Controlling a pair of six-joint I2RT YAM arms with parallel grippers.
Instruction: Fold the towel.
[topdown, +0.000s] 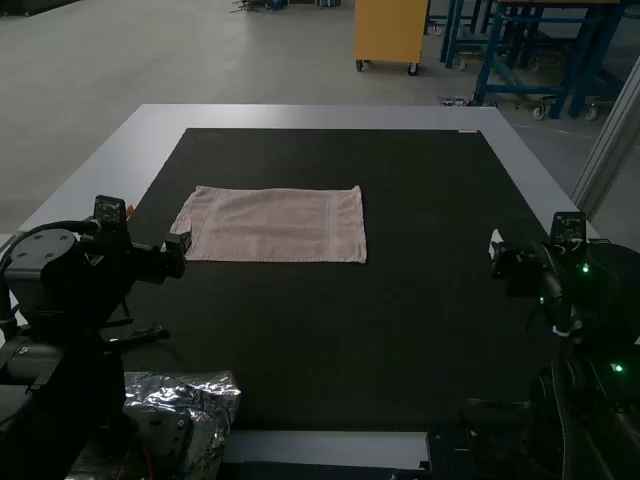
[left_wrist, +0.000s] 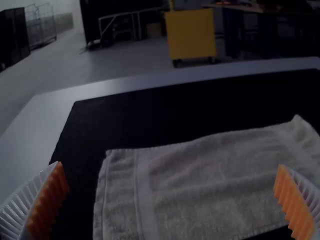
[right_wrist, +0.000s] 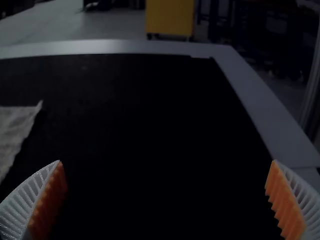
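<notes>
The pinkish towel (topdown: 275, 225) lies flat on the dark mat, left of its middle, as a wide rectangle; whether it is one layer or folded I cannot tell. In the high view my left gripper (topdown: 180, 252) is at the towel's left end, and my right gripper (topdown: 496, 250) is well to the towel's right. The left wrist view has the towel (left_wrist: 210, 185) beyond my left gripper (left_wrist: 172, 200), which is open and holds nothing. My right gripper (right_wrist: 165, 200) is also open over bare mat, with one end of the towel (right_wrist: 15, 130) off to the side.
A black mat (topdown: 430, 340) covers most of the light grey table (topdown: 300, 116). Crumpled silver foil (topdown: 205, 395) sits near the left arm's base at the table's near edge.
</notes>
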